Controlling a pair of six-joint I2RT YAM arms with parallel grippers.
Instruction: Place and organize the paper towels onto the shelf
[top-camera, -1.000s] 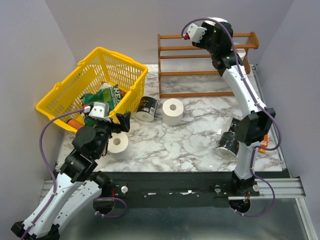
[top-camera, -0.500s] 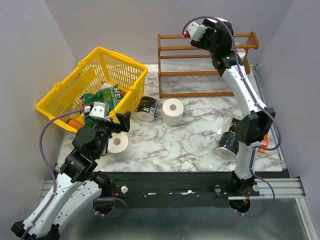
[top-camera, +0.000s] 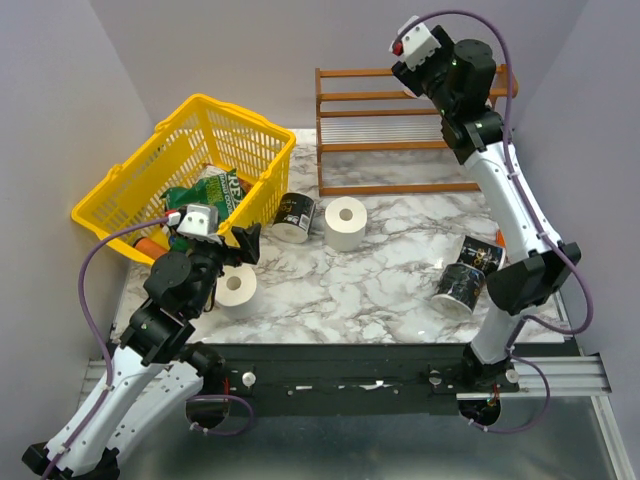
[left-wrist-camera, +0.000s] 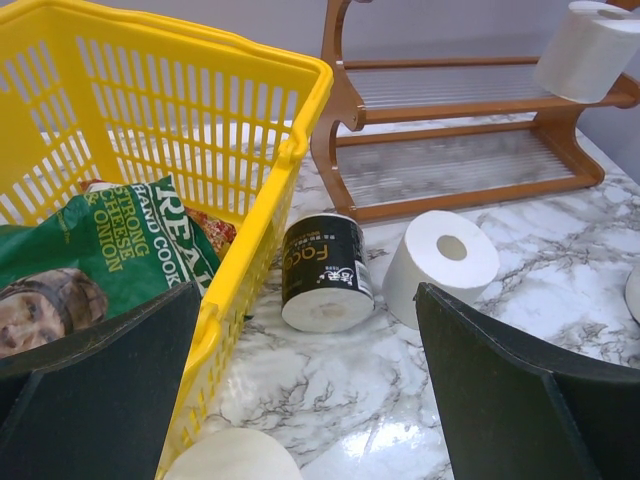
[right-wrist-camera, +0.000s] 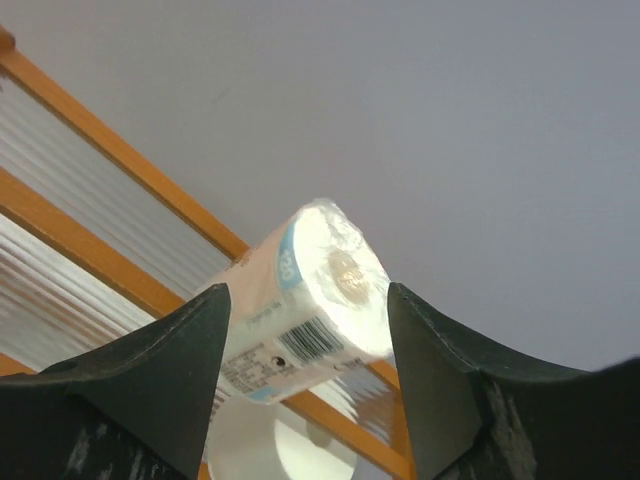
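1. Both arms are bolted at the near table edge. The left gripper (top-camera: 246, 243) is held level, well above the table, at near left, fingers (left-wrist-camera: 520, 400) spread wide with nothing between them.
2. 1 bare roll (top-camera: 237, 288) stands on the marble table (top-camera: 380, 290) below that gripper, core hole up.
3. Near right, a black-wrapped cylinder (top-camera: 465, 283) lies on its side, close beside the right arm's lower link.
4. Mid-table, a second bare roll (top-camera: 346, 222) sits with its core hole up. A black-labelled roll (top-camera: 294, 217) is just left of it, against the basket's corner.
5. Far left, the yellow basket (top-camera: 150, 165) sits tilted and holds a green snack bag (top-camera: 205, 190).
6. At the far edge, the shelf (top-camera: 400, 148) stands to the right of the basket.
7. The right gripper (right-wrist-camera: 308, 292) is high at the shelf's top right, with its fingers closing on either side of the wrapped roll (right-wrist-camera: 320, 275). The roll is tilted, with the top rails behind it.
8. 1 more white roll (right-wrist-camera: 255, 455) shows below it; I cannot tell which tier it is on.
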